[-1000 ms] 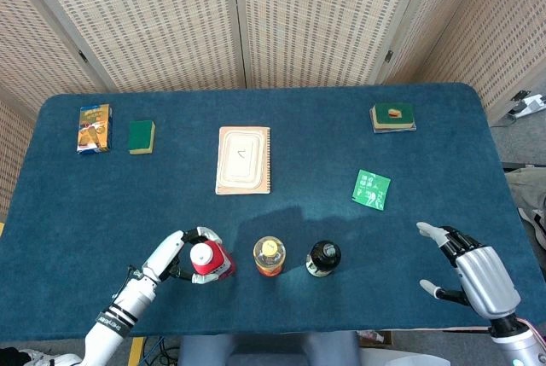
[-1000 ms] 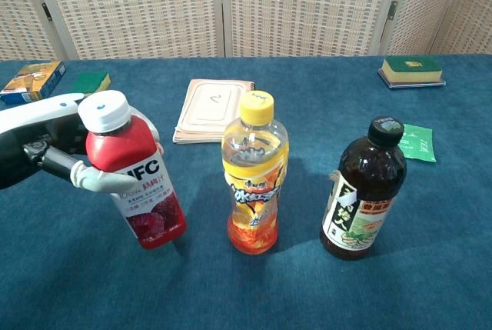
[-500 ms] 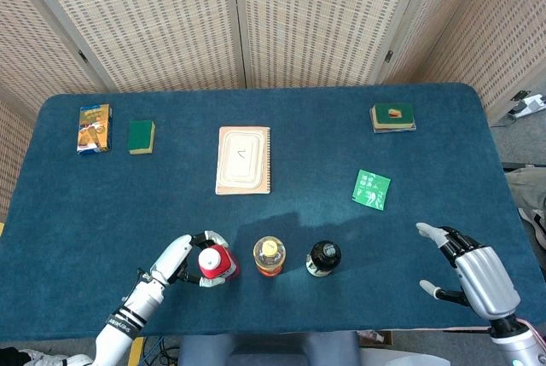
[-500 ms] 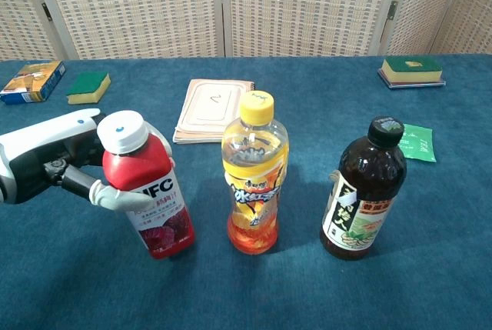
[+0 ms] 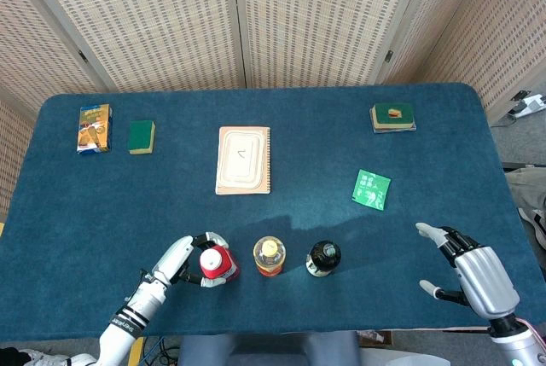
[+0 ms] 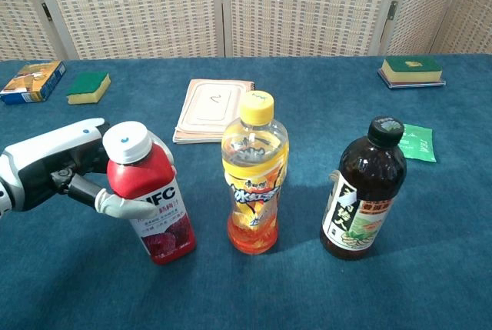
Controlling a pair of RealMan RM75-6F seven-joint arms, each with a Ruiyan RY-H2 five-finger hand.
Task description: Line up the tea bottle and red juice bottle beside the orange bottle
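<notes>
Near the table's front edge three bottles stand in a row. The red juice bottle (image 6: 152,195) (image 5: 216,264), white-capped, is leftmost and tilts slightly; my left hand (image 6: 58,172) (image 5: 181,259) grips it from the left, fingers wrapped round its body. The orange bottle (image 6: 254,180) (image 5: 270,257) with a yellow cap stands in the middle. The dark tea bottle (image 6: 364,191) (image 5: 323,258) stands to its right. My right hand (image 5: 473,274) hovers open at the front right, far from the bottles, and does not show in the chest view.
A notebook (image 5: 244,159) lies mid-table behind the bottles. A green packet (image 5: 372,188) lies to the right, a green book stack (image 5: 393,116) at the far right. A snack box (image 5: 94,128) and a green sponge (image 5: 141,136) sit at the far left.
My left hand has carried the red juice bottle right and toward the front edge, closer to the orange bottle, and set it more upright. The right hand has not moved.
</notes>
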